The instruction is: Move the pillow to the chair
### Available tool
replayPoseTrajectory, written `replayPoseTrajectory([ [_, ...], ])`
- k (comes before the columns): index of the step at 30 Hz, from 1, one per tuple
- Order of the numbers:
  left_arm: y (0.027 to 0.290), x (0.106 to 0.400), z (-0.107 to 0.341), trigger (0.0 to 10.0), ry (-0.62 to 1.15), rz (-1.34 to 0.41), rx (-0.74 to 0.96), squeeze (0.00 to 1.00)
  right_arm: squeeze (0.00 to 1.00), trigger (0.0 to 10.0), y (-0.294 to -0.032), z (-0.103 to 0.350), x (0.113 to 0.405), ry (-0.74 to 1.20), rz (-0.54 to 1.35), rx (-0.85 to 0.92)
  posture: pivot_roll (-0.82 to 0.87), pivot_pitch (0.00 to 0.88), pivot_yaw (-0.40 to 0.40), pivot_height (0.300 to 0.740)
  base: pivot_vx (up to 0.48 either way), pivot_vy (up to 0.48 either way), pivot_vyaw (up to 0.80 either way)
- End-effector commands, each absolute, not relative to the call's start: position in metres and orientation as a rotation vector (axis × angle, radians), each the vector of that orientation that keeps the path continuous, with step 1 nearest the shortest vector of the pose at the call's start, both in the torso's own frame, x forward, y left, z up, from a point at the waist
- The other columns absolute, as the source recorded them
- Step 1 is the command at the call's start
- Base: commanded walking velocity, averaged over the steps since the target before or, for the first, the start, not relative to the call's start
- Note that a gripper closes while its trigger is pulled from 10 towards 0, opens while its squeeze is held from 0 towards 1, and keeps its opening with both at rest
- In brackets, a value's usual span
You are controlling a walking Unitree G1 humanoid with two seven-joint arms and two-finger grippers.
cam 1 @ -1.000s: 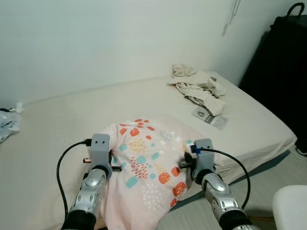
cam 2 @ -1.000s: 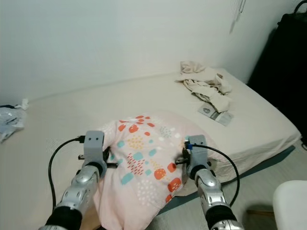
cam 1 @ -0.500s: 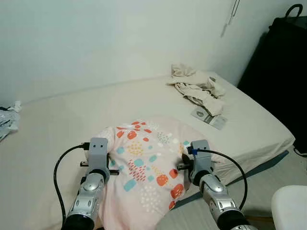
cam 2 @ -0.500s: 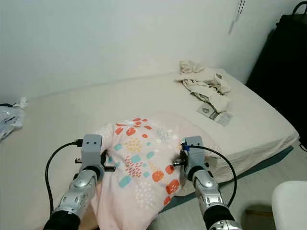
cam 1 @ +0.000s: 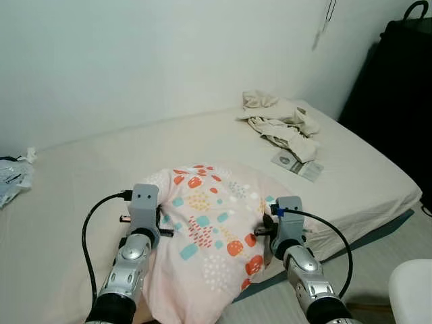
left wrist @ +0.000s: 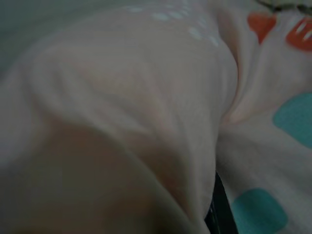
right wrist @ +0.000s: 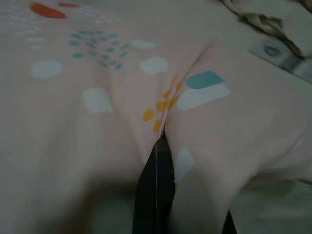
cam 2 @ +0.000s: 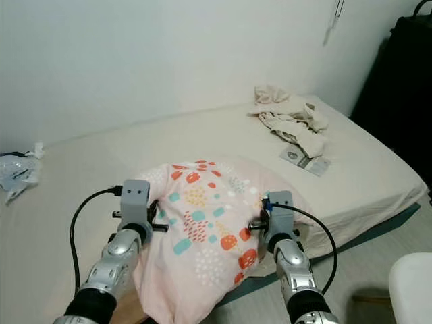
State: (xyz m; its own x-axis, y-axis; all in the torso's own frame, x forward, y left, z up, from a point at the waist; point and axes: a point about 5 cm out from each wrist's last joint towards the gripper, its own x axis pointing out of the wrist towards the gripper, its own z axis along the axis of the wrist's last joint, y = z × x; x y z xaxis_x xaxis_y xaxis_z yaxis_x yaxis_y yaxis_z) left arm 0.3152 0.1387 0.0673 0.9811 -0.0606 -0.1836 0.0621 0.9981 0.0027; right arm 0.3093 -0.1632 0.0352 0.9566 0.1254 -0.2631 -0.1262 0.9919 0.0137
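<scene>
A pale pink pillow (cam 1: pixel 216 236), printed with orange, teal, yellow and white patches, is seen crumpled at the bed's (cam 1: pixel 81 182) front edge, partly hanging over it.

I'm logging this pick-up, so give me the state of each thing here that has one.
pillow: bunched, gripped on both sides, hanging over the bed's edge
left pincer: pressed into the pillow's left side, fabric folded over it
right pincer: shut on a pinched fold of the pillow
clothes: crumpled in a heap on the bed's far corner
bed: bare, wrinkled sheet
</scene>
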Motion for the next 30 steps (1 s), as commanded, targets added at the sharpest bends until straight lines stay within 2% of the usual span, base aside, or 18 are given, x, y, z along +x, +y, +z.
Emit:
replayPoseTrajectory([
  [1, 0.1384, 0.3171, 0.0769, 10.0, 0.122, -0.083, 0.018, 0.0, 0.0, 10.0, -0.1498, 0.0459, 0.3155, 0.207, 0.181, -0.018, 0.0, 0.029, 0.022, 0.74, 0.0, 0.0, 0.8],
  [13, 0.1463, 0.314, 0.0745, 10.0, 0.164, -0.07, -0.051, 0.0, 0.0, 10.0, -0.147, 0.0467, 0.3157, 0.199, 0.199, -0.03, 0.0, 0.021, 0.032, 0.74, 0.0, 0.0, 0.65],
  [30, 0.1434, 0.3111, 0.0767, 10.0, 0.141, -0.116, -0.013, 0.0, 0.0, 10.0, -0.1429, 0.0443, 0.3127, 0.199, 0.21, -0.034, 0.01, 0.02, 0.043, 0.74, 0.0, 0.0, 0.8],
])
